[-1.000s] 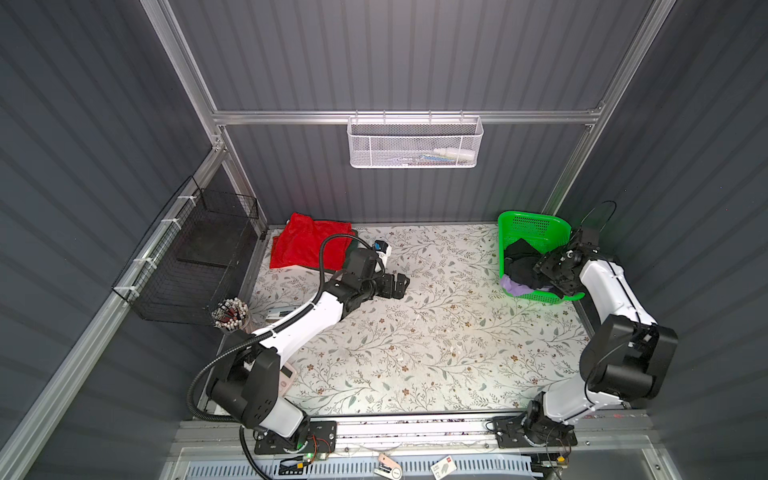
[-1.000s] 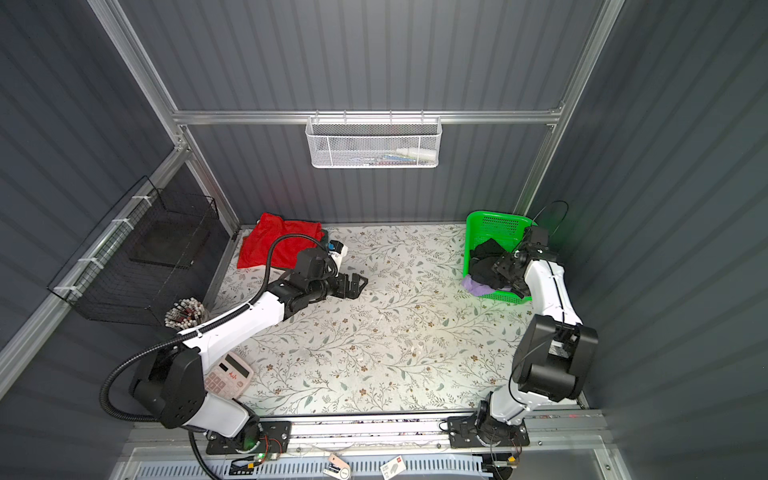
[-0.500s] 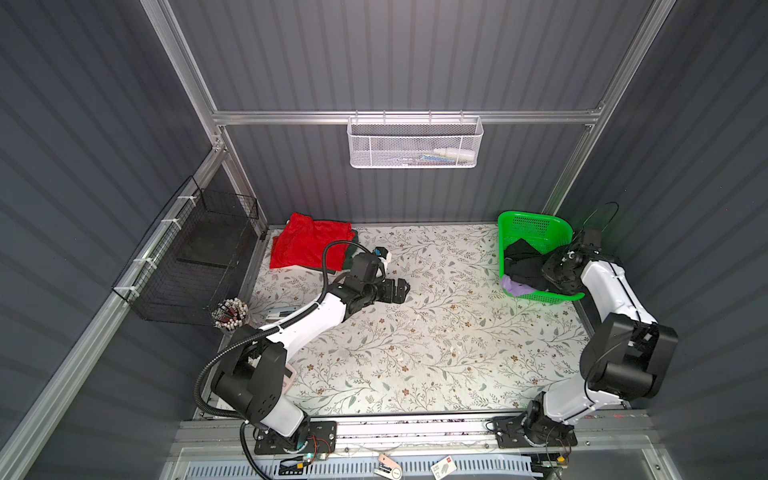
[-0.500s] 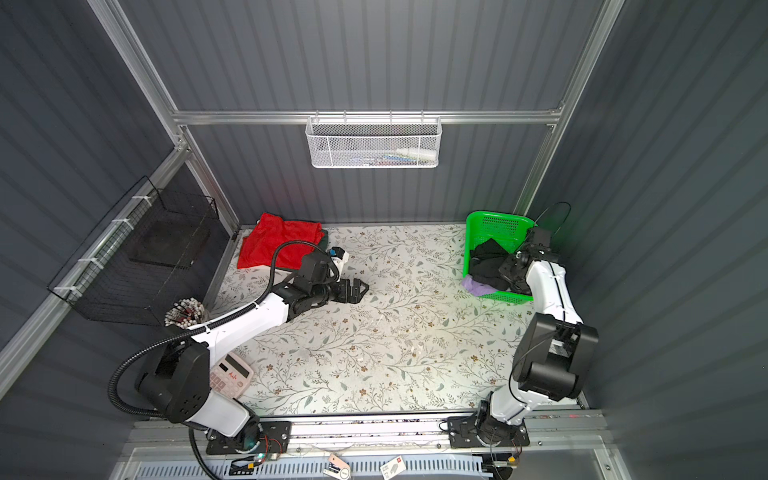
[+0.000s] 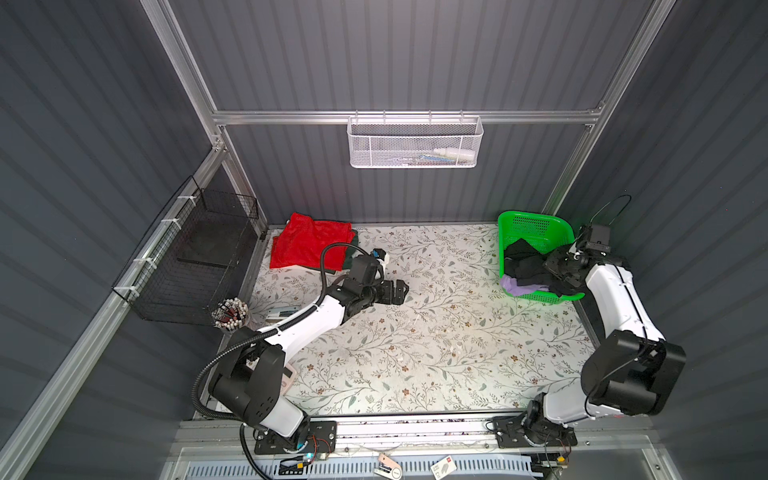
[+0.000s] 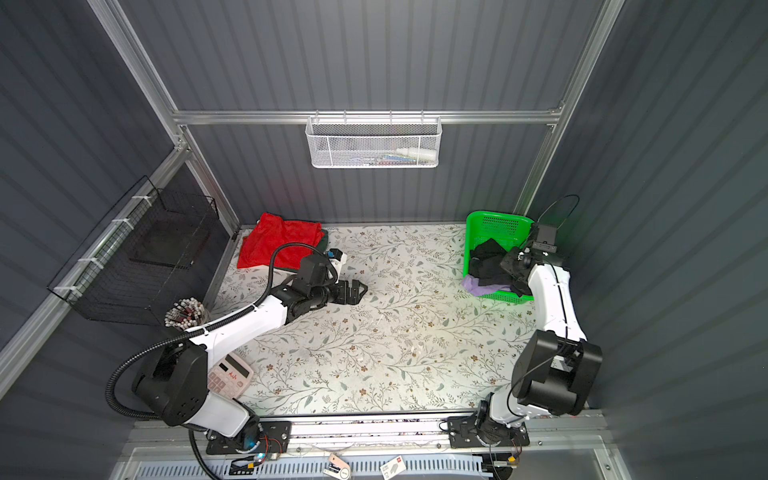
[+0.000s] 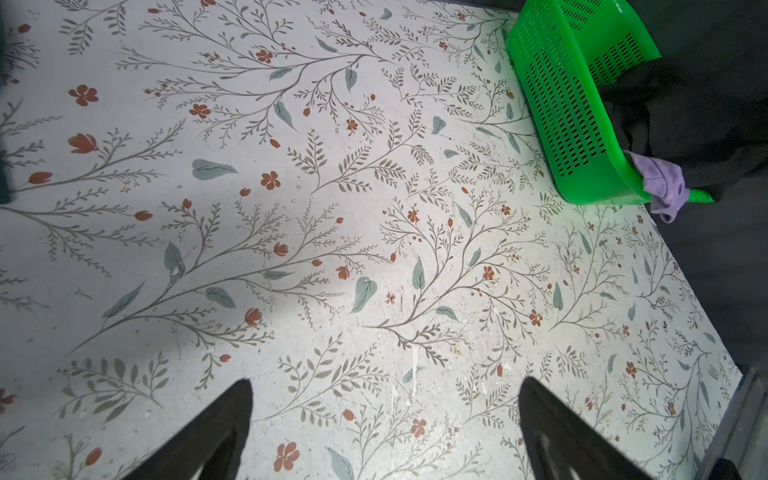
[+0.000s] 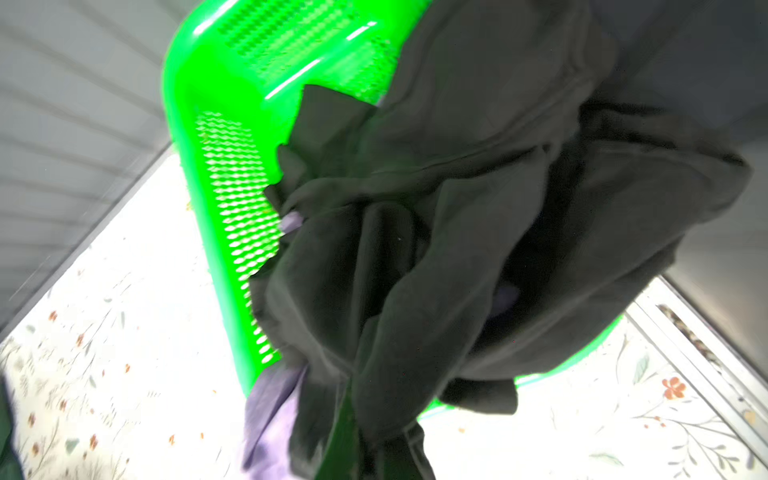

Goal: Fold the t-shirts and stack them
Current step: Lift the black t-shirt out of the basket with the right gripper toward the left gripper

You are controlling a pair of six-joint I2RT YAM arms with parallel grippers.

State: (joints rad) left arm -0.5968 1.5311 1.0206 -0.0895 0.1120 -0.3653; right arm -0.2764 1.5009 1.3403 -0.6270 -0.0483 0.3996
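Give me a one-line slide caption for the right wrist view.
Right gripper shut on the black t-shirt, which spills from the green basket with the lavender t-shirt peeking out beneath.

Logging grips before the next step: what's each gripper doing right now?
Left gripper: open, holding nothing.
Right gripper: shut on the black t-shirt.

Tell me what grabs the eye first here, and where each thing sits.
The bright green basket in the table's far right corner stands out. It is stuffed with a black t-shirt that the right claw is shut on, and a lavender t-shirt spills over its near rim. The red t-shirt lies in the far left corner, and the left claw hangs open over the floral table.
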